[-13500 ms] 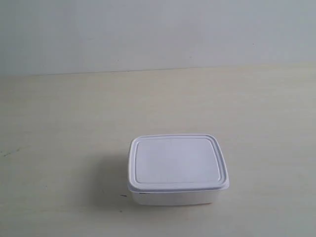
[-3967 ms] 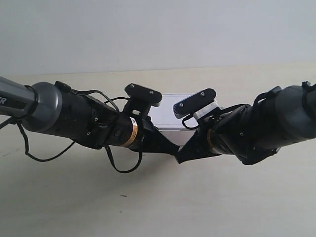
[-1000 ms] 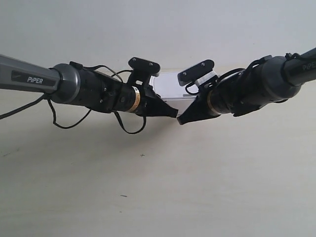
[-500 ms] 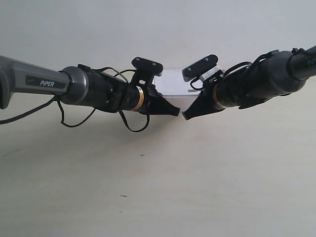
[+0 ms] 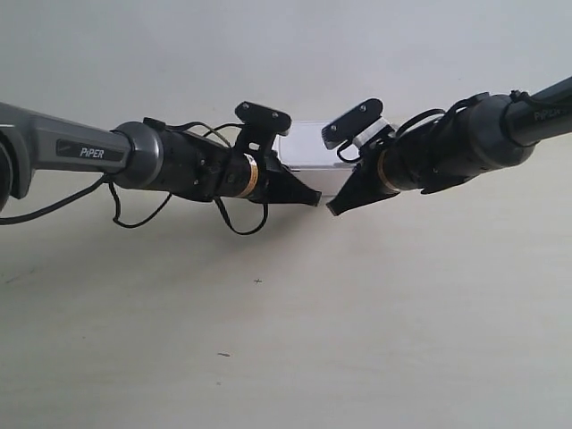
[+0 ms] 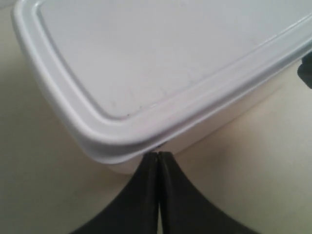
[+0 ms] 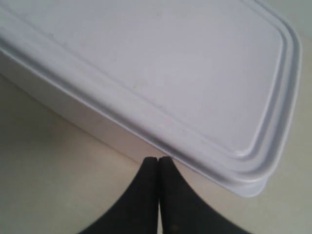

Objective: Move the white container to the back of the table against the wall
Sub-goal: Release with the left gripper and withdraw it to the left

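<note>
The white container (image 5: 307,150) stands at the back of the table (image 5: 268,349), close to the wall (image 5: 268,54); its lid is on. The grippers cover its front. The gripper of the arm at the exterior view's left (image 5: 317,200) and that of the arm at the exterior view's right (image 5: 331,211) are both shut, tips nearly meeting in front of it. In the left wrist view the shut left gripper (image 6: 159,154) touches the container (image 6: 161,63) under the lid rim near a corner. In the right wrist view the shut right gripper (image 7: 159,159) meets the container's (image 7: 161,63) side wall.
Both dark arms reach in from the two sides of the exterior view, with loose black cables (image 5: 234,225) hanging under the one at the view's left. A few tiny dark specks (image 5: 257,281) mark the pale table in front of them.
Since the earliest frame the container has gone from the table's front middle to the back by the wall, with both shut grippers against it. Over the last second it shifted slightly back.
</note>
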`<action>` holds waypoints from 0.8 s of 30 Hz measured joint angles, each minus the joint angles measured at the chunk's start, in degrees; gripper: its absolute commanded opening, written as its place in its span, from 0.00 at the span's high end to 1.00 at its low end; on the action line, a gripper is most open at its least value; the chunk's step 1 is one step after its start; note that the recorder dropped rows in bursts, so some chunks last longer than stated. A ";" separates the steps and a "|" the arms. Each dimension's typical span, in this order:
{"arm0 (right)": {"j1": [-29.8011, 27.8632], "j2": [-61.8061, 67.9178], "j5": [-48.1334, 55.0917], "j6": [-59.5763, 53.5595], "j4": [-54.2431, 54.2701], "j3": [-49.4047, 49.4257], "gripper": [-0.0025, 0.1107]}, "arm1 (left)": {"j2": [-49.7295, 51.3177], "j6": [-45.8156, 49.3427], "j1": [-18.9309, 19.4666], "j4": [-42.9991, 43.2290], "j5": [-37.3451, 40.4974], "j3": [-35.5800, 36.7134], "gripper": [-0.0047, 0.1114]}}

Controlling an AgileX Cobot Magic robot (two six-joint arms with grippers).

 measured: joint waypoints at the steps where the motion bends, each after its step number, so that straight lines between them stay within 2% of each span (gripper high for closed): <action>1: 0.00 0.00 -0.23 -0.45 0.00 -0.08 0.98 | 0.31 0.00 0.15 0.00 0.11 -0.47 0.96; 9: 0.00 2.77 -2.33 -2.07 0.00 -3.41 0.98 | 1.72 0.00 0.90 0.41 -0.12 -1.94 0.96; 12: 0.00 3.76 -4.51 -2.13 0.00 -4.69 0.98 | 0.93 0.00 0.99 0.41 -0.12 0.64 0.96; 15: 0.00 4.27 -6.09 -2.13 0.00 -6.04 0.98 | -4.94 -0.38 0.99 0.27 0.20 7.92 0.96; 19: 0.00 4.67 -7.24 -0.92 0.00 -7.21 0.98 | -15.57 -5.53 0.99 -0.54 0.20 18.61 0.96; 24: 0.00 5.19 -9.38 0.62 0.00 -9.56 0.98 | -23.90 -7.49 0.99 -0.88 -3.59 29.93 0.96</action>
